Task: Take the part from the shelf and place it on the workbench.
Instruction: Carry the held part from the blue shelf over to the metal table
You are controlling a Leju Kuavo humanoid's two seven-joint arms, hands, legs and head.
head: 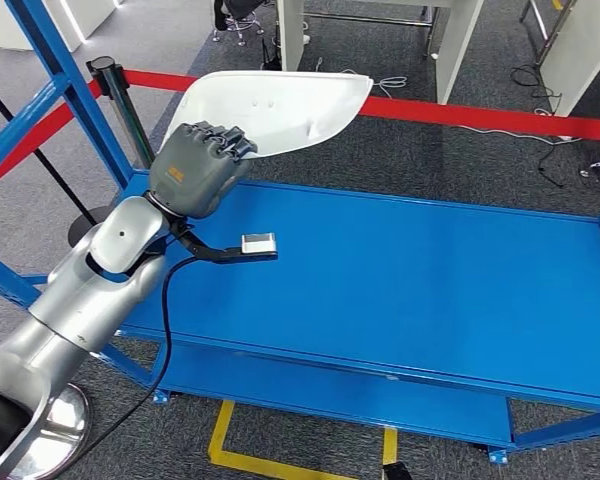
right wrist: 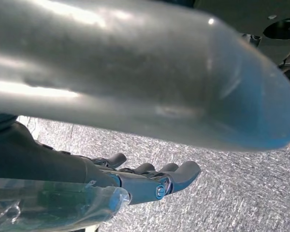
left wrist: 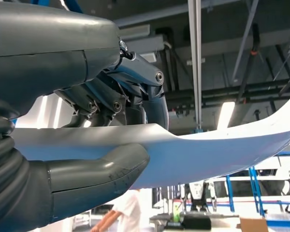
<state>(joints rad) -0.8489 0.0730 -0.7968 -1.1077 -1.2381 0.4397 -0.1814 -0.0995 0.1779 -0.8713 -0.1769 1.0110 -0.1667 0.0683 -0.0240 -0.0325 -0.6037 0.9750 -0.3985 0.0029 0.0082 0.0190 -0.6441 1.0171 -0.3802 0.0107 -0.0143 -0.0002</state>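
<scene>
Up over the blue workbench [head: 403, 270], left hand [head: 195, 168] grips the white part [head: 282, 108].
Red tape [head: 493, 118] and grey carpet [head: 433, 165] lie beyond it; right hand [right wrist: 151, 181] hangs with fingers straight, holding nothing.

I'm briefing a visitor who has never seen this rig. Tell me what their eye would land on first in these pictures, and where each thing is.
First, the large white curved plastic part, held up over the far left end of the long blue metal workbench by the grey left hand, which grips its near edge. Next, the red barrier tape stretched across the grey carpet behind the bench. The right hand hangs over the carpet with its fingers apart, holding nothing.
</scene>
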